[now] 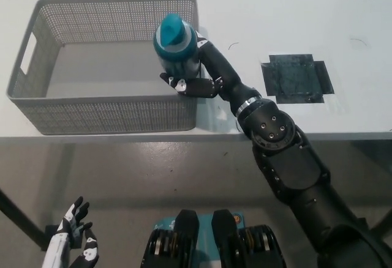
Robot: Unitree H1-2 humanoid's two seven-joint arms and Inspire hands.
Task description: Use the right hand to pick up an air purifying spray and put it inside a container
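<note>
1. Right hand [191, 78]: black, reaching in from the lower right on a long black arm, fingers clamped around the lower body of the spray can at the right end of the basket.
2. Air purifying spray [176, 46]: teal can with a rounded teal cap and a pale band beneath it, seen almost from above. It stood roughly upright, cap toward the camera, inside the basket's right end and close against the right wall. Whether its base touched the basket floor could not be told, since the can and the hand hid it.
3. Basket [110, 114]: grey rectangular container with perforated mesh walls and a slot handle cut into its left end wall. It sat on the counter with its near long wall running along the counter's front edge. Apart from the can and the fingers around it, its floor showed bare.
4. Counter [288, 17]: white surface, carrying the basket at left.
5. Dark patch [296, 78]: a square, cross-notched black mark lying flat on the counter, well apart from the basket, to the picture's right of the black arm.
6. Left hand [76, 243]: white with dark fingertips, resting low at the picture's lower left, below the counter edge, fingers spread apart and holding nothing.
7. Floor [153, 176]: grey, glossy, visible beneath the counter's front edge.
</note>
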